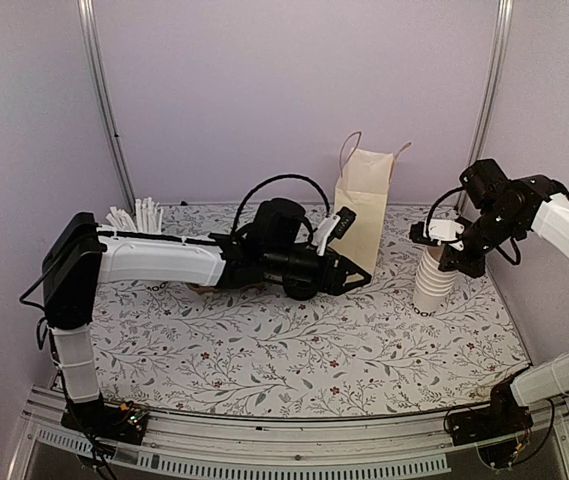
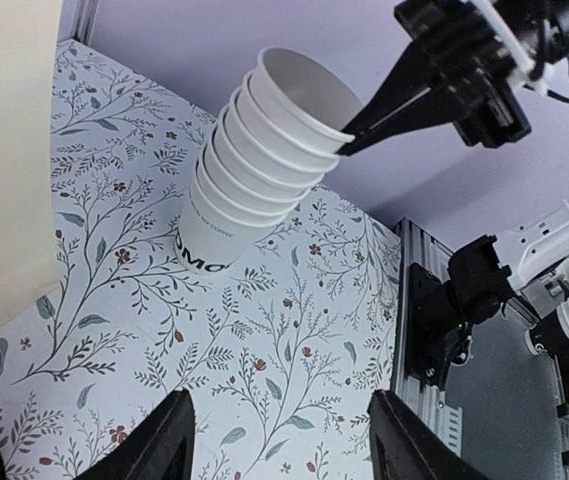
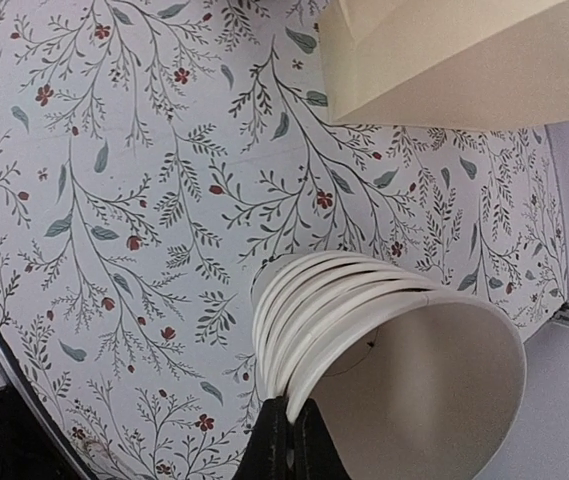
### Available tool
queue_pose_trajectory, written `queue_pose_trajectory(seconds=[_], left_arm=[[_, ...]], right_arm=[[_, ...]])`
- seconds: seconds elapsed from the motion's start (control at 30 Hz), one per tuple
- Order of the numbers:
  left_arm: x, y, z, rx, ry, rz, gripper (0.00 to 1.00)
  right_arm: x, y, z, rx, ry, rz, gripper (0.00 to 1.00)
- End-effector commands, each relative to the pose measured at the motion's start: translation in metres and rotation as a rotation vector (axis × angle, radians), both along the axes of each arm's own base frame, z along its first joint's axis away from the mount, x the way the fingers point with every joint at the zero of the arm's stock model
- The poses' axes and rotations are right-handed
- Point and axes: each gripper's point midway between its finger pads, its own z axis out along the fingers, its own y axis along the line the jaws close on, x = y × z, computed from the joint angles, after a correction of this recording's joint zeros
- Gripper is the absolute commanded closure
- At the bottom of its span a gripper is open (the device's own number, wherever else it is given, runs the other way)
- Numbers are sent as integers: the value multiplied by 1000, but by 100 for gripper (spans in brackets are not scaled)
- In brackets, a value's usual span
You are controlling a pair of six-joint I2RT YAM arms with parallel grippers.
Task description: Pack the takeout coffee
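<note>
At right of table (image 1: 264,350), right gripper (image 3: 289,425) pinched shut on top rim of cup stack (image 3: 364,330) (white cups with dark lettering); left gripper (image 2: 279,440) part open, empty, near paper bag (image 1: 364,205)

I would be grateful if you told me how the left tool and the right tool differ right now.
The left tool stands open; the right tool is shut. The left tool holds nothing; the right tool pinches the rim of the top cup in the stack of cups. Both are black and two-fingered.
</note>
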Motion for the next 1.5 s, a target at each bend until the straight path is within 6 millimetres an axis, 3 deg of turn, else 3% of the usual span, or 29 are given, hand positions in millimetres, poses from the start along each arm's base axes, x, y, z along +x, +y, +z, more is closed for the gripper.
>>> queue_pose_trajectory(seconds=[0.0, 0.17, 0.33, 0.57, 0.77, 0.87, 1.07, 1.23, 1.33, 1.47], left_arm=[[-10, 3, 28, -56, -42, -13, 38], [-14, 8, 28, -56, -43, -14, 38], [-17, 14, 26, -53, -42, -9, 38], [-20, 20, 26, -47, -54, -9, 38], [-15, 29, 39, -22, -107, 19, 38], [-5, 40, 46, -7, -126, 61, 37], [20, 70, 50, 24, -140, 148, 37], [35, 96, 53, 80, -175, 223, 37], [45, 116, 43, 155, -179, 279, 37], [62, 142, 32, 222, -169, 375, 36]], right_arm=[[41, -11, 22, 14, -81, -80, 100], [63, -15, 39, 108, -34, -155, 100], [82, -24, 43, 79, -54, -224, 100], [74, -22, 70, 105, -56, -227, 100], [49, -11, 99, 149, -59, -187, 100], [35, 5, 108, 189, -57, -148, 100], [20, 17, 100, 192, -26, -96, 100], [-6, 53, 77, 248, 100, 43, 100], [-24, 71, 53, 212, 173, 130, 100], [-33, 97, 38, 194, 208, 235, 100]])
